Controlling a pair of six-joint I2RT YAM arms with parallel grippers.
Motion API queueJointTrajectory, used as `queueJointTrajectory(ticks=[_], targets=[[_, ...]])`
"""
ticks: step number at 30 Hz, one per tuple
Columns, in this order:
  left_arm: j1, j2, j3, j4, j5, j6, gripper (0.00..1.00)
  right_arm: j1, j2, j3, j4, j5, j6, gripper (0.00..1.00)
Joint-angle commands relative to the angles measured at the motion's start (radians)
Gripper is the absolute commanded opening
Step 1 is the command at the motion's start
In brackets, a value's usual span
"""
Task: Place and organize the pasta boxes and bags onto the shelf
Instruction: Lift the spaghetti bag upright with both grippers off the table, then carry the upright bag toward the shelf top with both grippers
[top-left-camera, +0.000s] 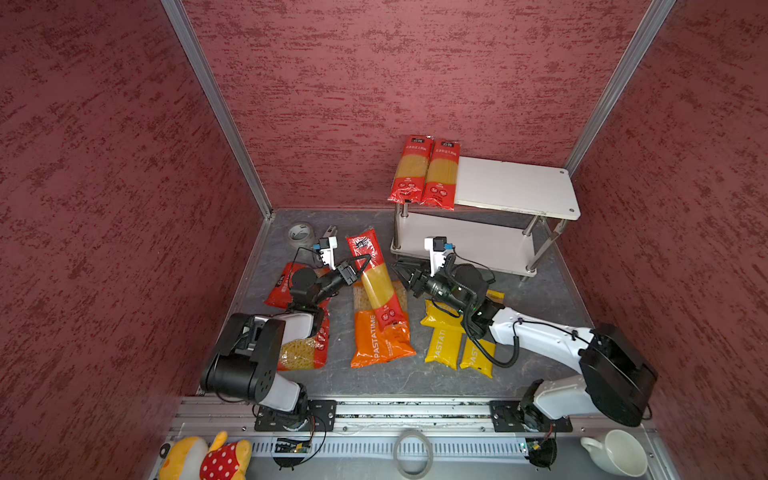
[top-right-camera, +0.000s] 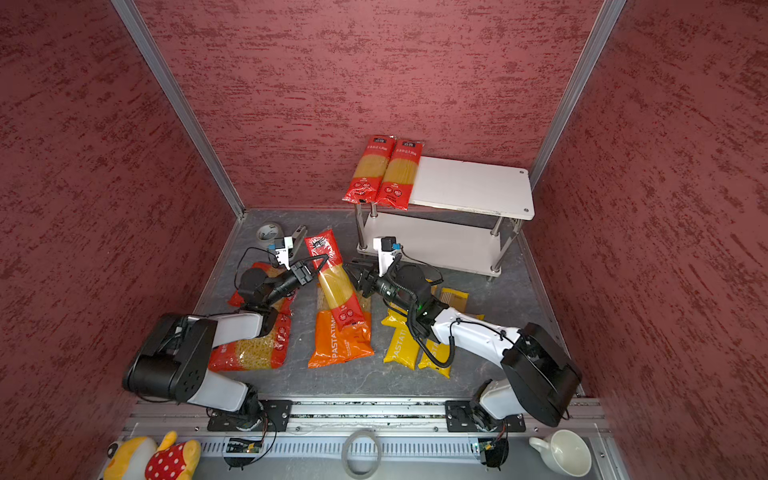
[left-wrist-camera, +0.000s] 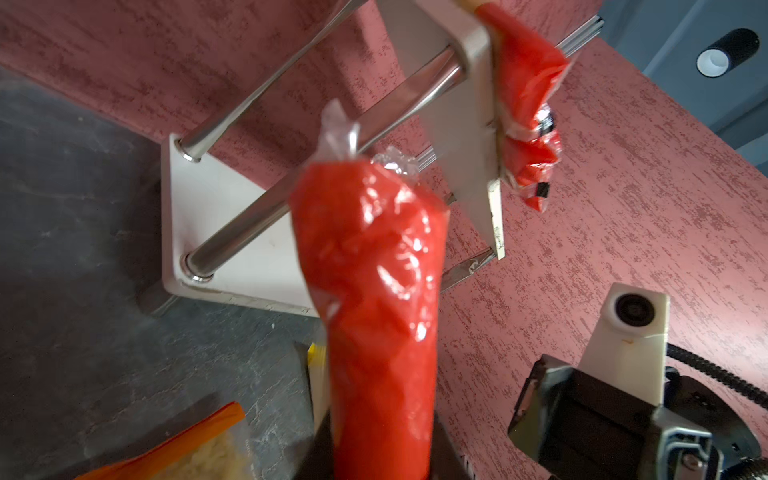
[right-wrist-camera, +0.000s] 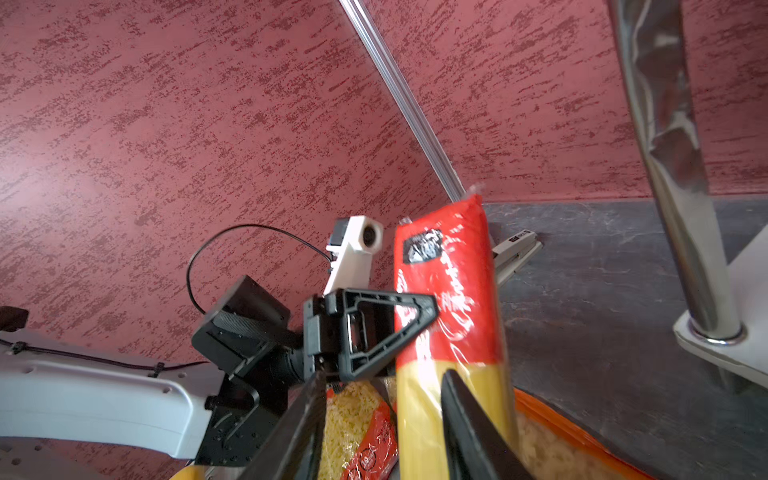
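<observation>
My left hand (top-left-camera: 365, 262) is clenched on the red spaghetti pack (top-left-camera: 376, 286), gripping across the upper red stretch just below the black label. My right hand (top-left-camera: 402, 272) hangs slack just beside the pack's other edge. In the right wrist view its fingers (right-wrist-camera: 299, 419) stand apart with the pack partly between them, and I cannot tell whether either one touches the plastic. The pack is well short of the shelf (top-left-camera: 515, 187), out over the middle of the counter (top-left-camera: 540, 299). Its lower end hangs above the orange PASTATIME pack (top-left-camera: 380, 345) and its label end is raised. The long axis tilts up and away from me, leaning a little to my left, toward the far corner of the walls. I judge this to be a handover in the air: the pack is already lifted free and passing from my right hand to my left. Two red spaghetti packs (top-left-camera: 424, 174) already lie side by side at the left end of the top tier, long axes running front to back and near ends hanging over the front edge. Next I would draw my right hand clear and raise the pack higher. Then I would swing it over to the shelf, level it parallel to those two, and set it on the bare board just beside them.
</observation>
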Motion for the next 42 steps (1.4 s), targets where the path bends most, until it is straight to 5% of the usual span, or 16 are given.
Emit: queueJointTrajectory(ticks=[1, 7, 13, 23, 30, 42], targets=[[0.004, -0.148, 0.113, -0.090, 0.007, 0.063, 0.09, 0.005, -0.055, -0.036, -0.092, 0.015, -0.062, 0.52], [0.011, -0.291, 0.247, -0.362, 0.014, 0.162, 0.08, 0.003, -0.122, -0.080, -0.150, -0.064, -0.083, 0.66], [-0.002, -0.332, 0.369, -0.440, 0.020, 0.150, 0.06, 0.002, -0.111, -0.077, -0.119, -0.189, -0.035, 0.69], [-0.057, -0.348, 0.471, -0.447, 0.025, 0.109, 0.06, -0.003, -0.071, -0.019, -0.095, -0.228, -0.039, 0.66], [-0.080, -0.323, 0.521, -0.452, 0.014, 0.118, 0.06, -0.007, -0.039, -0.034, 0.128, -0.349, 0.078, 0.49], [-0.091, -0.287, 0.573, -0.488, 0.005, 0.120, 0.13, -0.017, -0.031, -0.044, 0.264, -0.359, 0.141, 0.10]])
